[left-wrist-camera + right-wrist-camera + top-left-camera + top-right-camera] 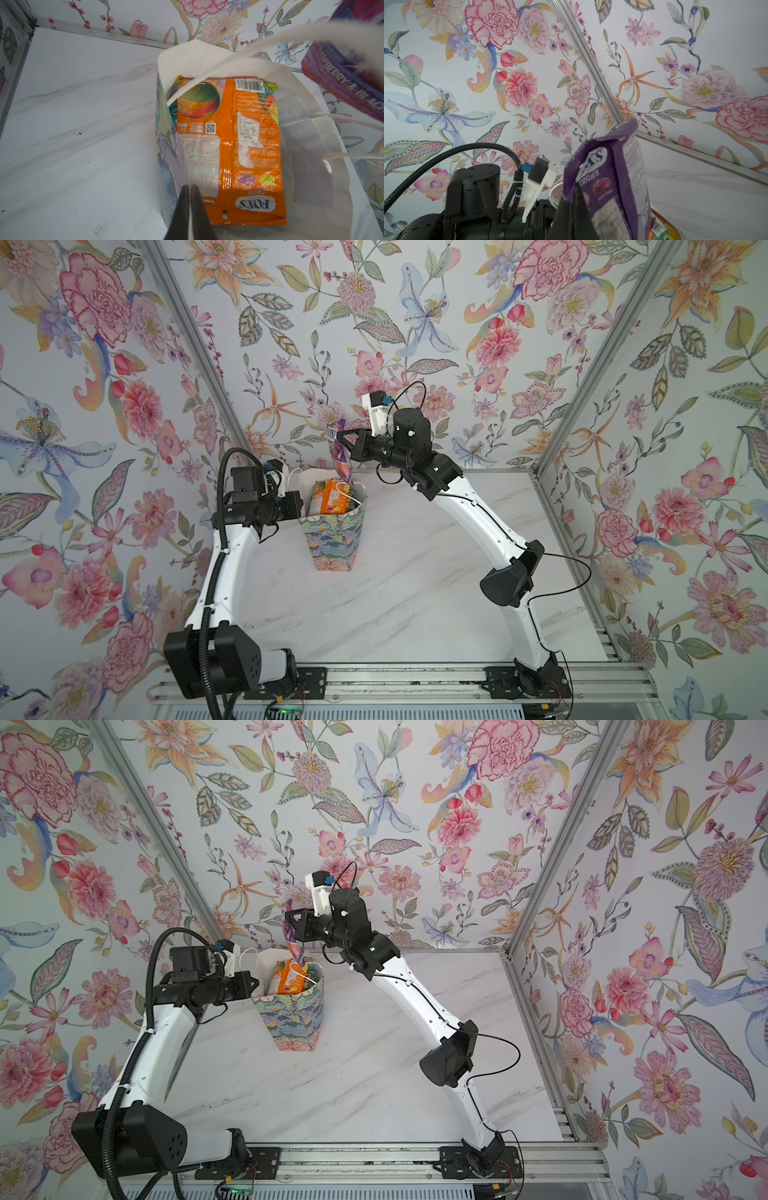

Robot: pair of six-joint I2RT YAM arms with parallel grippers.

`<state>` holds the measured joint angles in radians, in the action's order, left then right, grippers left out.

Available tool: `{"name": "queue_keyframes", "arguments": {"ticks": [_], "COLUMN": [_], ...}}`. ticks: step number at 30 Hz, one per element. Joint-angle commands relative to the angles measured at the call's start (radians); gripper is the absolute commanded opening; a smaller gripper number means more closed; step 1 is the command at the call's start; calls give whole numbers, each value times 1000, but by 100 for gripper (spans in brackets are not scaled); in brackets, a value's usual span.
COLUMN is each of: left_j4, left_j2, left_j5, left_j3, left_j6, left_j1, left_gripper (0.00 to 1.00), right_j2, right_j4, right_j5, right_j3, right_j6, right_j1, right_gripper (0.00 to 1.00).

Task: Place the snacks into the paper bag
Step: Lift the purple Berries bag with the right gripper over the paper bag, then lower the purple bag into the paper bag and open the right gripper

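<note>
The paper bag (332,539) (291,1023) stands upright at the back left of the table, its mouth open. My left gripper (301,509) (255,986) (190,188) is shut on the bag's left wall at the rim. Inside the white-lined bag (311,145) stands an orange FOX'S packet (330,497) (286,979) (239,155), with a teal packet's edge (173,110) behind it. My right gripper (340,436) (291,916) (577,193) is shut on a purple FOX'S packet (341,458) (294,938) (342,79) (612,176). That packet hangs upright over the bag's mouth, its lower end at the rim.
White cord handles (270,41) arch across the bag's mouth. The marble table (415,593) is boxed in by floral walls with aluminium corner posts (590,377). A metal rail (395,680) carrying both arm bases runs along the front edge.
</note>
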<state>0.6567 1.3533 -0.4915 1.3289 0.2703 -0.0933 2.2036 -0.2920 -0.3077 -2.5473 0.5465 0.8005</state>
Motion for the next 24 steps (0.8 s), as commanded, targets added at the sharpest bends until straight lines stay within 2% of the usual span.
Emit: {"name": "queue_keyframes", "arguments": {"ticks": [1, 15, 24], "left_j4": [-6, -3, 1], "left_j2": [-23, -25, -28], "left_j5": [-24, -23, -22], "left_j3": [-18, -15, -13], "left_j6": [9, 9, 5], "left_j1": [6, 6, 7], "left_gripper": [4, 4, 4], "right_j2": [3, -42, 7], "right_j4": [46, 98, 71], "right_j5": [-32, -14, -36], "right_j3": [-40, -60, -60], "right_j6": [7, -9, 11], "right_j1": [25, 57, 60], "right_gripper": [0, 0, 0]}}
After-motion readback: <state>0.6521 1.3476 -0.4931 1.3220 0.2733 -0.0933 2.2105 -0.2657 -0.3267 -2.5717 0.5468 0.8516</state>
